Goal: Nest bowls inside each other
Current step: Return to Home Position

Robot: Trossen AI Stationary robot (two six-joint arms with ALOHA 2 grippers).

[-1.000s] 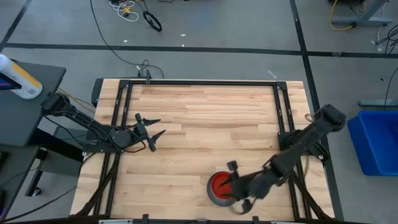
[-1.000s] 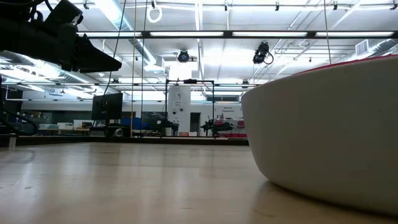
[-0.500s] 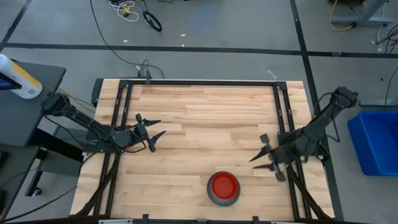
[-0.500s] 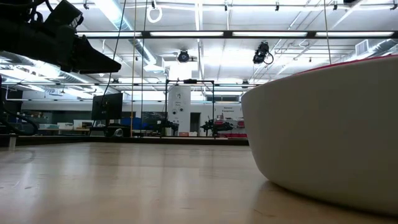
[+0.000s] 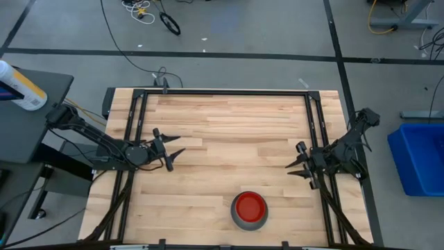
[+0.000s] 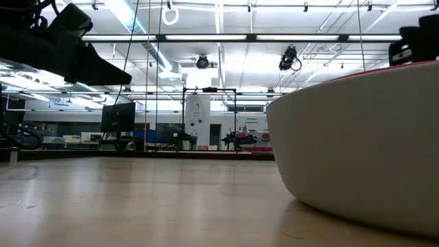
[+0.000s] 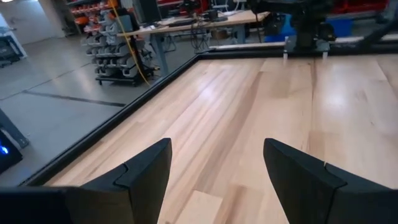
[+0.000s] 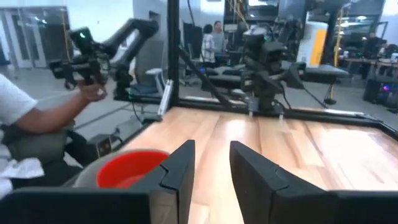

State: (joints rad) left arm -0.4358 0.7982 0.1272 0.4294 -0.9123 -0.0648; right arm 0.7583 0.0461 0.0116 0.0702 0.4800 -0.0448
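On the wooden worktop [image 5: 229,125], the red bowl [image 5: 249,207] sits nested in the pale grey bowl [image 5: 243,225] at lower centre; any bowls beneath it are hidden. Nesting looks finished. The left hand [image 5: 177,147], mid-left, and the right hand [image 5: 288,170], mid-right, both gape empty, well apart from the stack.

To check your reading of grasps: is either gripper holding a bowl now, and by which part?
Nothing is held. The left gripper and right gripper are both open and empty, apart from the nested bowls.
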